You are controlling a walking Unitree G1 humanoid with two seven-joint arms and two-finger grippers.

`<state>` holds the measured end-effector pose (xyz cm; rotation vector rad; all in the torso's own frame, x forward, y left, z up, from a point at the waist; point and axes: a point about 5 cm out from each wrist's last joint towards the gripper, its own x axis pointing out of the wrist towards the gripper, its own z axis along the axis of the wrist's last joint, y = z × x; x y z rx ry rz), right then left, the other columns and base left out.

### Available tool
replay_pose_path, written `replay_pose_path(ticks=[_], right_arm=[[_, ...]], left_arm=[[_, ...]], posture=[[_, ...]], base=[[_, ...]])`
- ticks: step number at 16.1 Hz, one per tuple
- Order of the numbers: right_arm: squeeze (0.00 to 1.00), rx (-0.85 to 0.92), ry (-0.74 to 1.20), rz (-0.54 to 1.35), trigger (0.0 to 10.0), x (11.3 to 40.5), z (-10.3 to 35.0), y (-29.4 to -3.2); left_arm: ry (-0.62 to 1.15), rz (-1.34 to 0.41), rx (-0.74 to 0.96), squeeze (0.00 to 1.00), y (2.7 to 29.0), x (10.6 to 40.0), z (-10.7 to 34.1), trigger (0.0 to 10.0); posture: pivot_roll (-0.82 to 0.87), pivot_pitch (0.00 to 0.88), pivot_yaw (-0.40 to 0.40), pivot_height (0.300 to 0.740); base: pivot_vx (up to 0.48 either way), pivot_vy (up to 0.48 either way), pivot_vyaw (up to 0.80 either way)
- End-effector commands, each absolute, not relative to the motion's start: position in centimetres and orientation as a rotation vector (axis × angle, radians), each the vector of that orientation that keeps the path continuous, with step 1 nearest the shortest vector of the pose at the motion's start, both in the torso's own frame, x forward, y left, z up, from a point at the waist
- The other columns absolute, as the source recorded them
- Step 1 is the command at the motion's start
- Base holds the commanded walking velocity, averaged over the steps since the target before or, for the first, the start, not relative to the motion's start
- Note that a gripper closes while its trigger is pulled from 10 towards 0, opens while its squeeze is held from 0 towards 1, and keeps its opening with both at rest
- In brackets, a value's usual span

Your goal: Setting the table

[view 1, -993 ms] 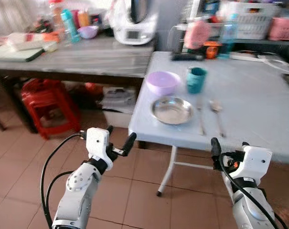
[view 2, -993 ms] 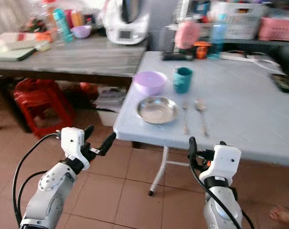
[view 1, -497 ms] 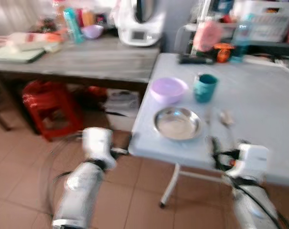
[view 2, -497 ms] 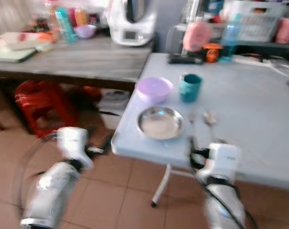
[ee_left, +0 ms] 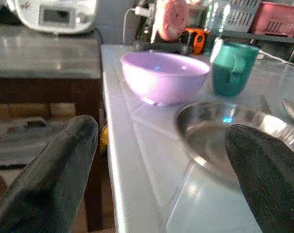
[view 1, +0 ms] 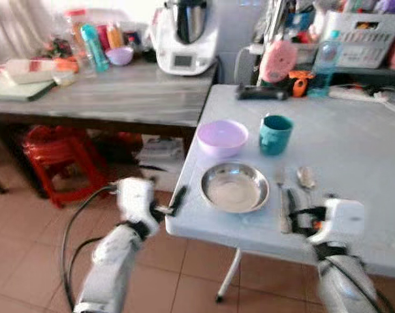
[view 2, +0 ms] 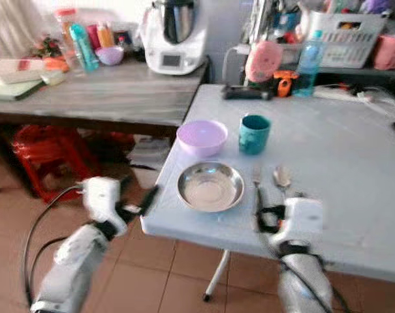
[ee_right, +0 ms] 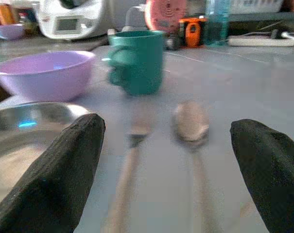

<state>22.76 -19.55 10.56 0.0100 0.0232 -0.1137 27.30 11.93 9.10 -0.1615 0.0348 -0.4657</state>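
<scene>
A round steel plate [view 1: 234,187] lies near the front left corner of the pale blue surface [view 1: 354,143], and it looks empty. Just behind it sits a lilac bowl [view 1: 222,137], and to the right of that bowl stands a teal mug [view 1: 275,134], upright with its handle showing. To the right of the plate lie 2 pieces of cutlery side by side, a fork [view 1: 281,199] nearer the plate and a spoon [view 1: 306,179] beyond it, both pointing away from the front edge. The right gripper [view 1: 293,212] hovers at the front edge of the surface right at the handles of the fork and spoon; in the right wrist view its 2 black fingers [ee_right: 54,179] stand wide apart with nothing between them, framing the fork and spoon. The left gripper [view 1: 174,202] is at the left front corner of the surface, just beside the plate's side, and in the left wrist view its fingers [ee_left: 44,184] are likewise spread wide and hold nothing, with the corner edge of the surface between them. At the back of the surface are a blue water bottle [view 1: 324,59], a pink round object [view 1: 278,60] and a white basket [view 1: 367,36]. To the left stands a grey wooden table [view 1: 112,91] with a white kitchen machine [view 1: 186,36] and bottles on it, and a red stool [view 1: 57,156] beneath it on the tiled floor [view 1: 27,261].
</scene>
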Motion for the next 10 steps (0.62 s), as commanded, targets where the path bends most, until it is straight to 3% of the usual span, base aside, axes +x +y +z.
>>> replay_pose_path(ticks=[1,6,10], right_arm=[[0.0,0.025,0.006,-0.084,10.0,23.0,11.0,-18.7],[0.0,0.028,0.012,-0.088,10.0,22.8,10.8,-18.7],[0.0,0.103,0.056,-0.002,10.0,22.9,10.4,-17.7]], left_arm=[[0.034,-0.428,-0.13,0.0,13.3,27.4,9.3,10.0],[0.005,-0.432,-0.128,0.0,13.7,27.4,9.5,10.0],[-0.032,-0.576,-0.139,0.0,13.6,26.4,10.1,10.0]], posture=[[-0.01,0.0,0.029,0.74],[-0.01,0.0,0.035,0.74],[-0.01,0.0,0.037,0.74]], base=[[0.255,0.0,0.0],[0.0,0.0,0.0],[0.0,0.0,0.0]])
